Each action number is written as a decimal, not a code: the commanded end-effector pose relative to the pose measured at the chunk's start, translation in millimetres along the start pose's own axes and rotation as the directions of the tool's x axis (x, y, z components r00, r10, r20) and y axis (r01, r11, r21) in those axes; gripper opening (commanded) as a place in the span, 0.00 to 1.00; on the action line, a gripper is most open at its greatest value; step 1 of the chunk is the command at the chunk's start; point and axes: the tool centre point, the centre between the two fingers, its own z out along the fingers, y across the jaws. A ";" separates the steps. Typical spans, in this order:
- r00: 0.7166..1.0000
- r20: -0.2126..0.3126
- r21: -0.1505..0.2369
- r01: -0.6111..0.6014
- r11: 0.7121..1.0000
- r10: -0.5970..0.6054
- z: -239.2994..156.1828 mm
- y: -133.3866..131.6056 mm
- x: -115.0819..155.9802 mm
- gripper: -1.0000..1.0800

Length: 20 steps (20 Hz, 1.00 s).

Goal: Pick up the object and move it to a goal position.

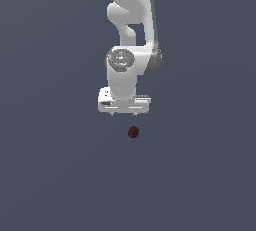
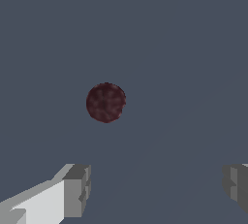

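The bench (image 1: 55, 175) fills both views as one flat slate-blue plane with nothing on it to steer around, so the approach can be planned freely. Above it the white arm (image 1: 131, 20) comes down from twelve o'clock in the exterior view and ends in the hand (image 1: 124, 112), which hangs well above the surface with its fingers pointing down. In the wrist view the two fingertips (image 2: 77, 189) stand far apart with bare bench between them, so the hand is spread wide and holds nothing. The object (image 1: 133, 132), a small dark maroon bumpy ball, lies on the bench at about five o'clock from the hand in the exterior view, near it but apart. In the wrist view the object (image 2: 105, 103) is not framed by the fingers: it sits off the line joining the two tips and closer to the paler one. The step in hand looks like the reach before the grasp, and doing it well probably means finishing the sideways alignment first, until the ball sits midway between the tips, and only then lowering straight down. Because the ball is round and much smaller than the hand, an off-centre closing could nudge it into rolling away, so the fingers should likely stay wide during the descent and close low around its middle.
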 end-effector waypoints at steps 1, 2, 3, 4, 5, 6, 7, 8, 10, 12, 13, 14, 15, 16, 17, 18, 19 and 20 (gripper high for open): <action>1.000 0.002 0.002 0.016 1.000 -0.016 -0.5 -3.6 -0.3 0.96; 1.000 0.002 0.002 0.018 1.000 -0.018 -0.6 -3.6 -0.4 0.96; 1.000 0.002 0.002 0.018 1.000 -0.018 -0.7 -3.5 -0.4 0.96; 1.000 0.002 0.002 0.016 1.000 -0.016 -0.6 -3.1 -0.4 0.96; 1.000 0.001 0.001 0.013 1.000 -0.013 -0.4 -2.9 -0.2 0.96; 1.000 0.001 0.001 0.009 1.000 -0.009 0.0 -3.0 0.1 0.96; 1.000 0.000 0.001 0.004 1.000 -0.004 0.5 -3.3 0.6 0.96; 1.000 -0.001 0.001 -0.002 1.000 0.002 1.2 -3.9 1.2 0.96; 1.000 -0.004 0.002 -0.017 1.000 0.017 3.1 -5.7 2.9 0.96; 0.999 -0.008 0.002 -0.038 0.999 0.038 5.5 -7.9 4.9 0.96; 0.999 -0.010 0.002 -0.050 0.999 0.050 6.9 -9.1 6.1 0.96; 0.998 -0.012 0.003 -0.063 0.998 0.063 8.4 -10.4 7.5 0.96; 0.997 -0.015 0.003 -0.078 0.997 0.078 10.1 -11.8 8.9 0.96; 0.995 -0.018 0.004 -0.094 0.996 0.094 12.0 -13.4 10.4 0.96; 0.994 -0.021 0.004 -0.110 0.994 0.110 14.0 -15.1 12.1 0.96; 0.991 -0.024 0.005 -0.129 0.992 0.129 16.2 -17.0 13.8 0.96; 0.989 -0.028 0.006 -0.148 0.989 0.148 18.5 -18.9 15.7 0.96; 0.985 -0.031 0.007 -0.168 0.986 0.168 20.9 -21.0 17.6 0.96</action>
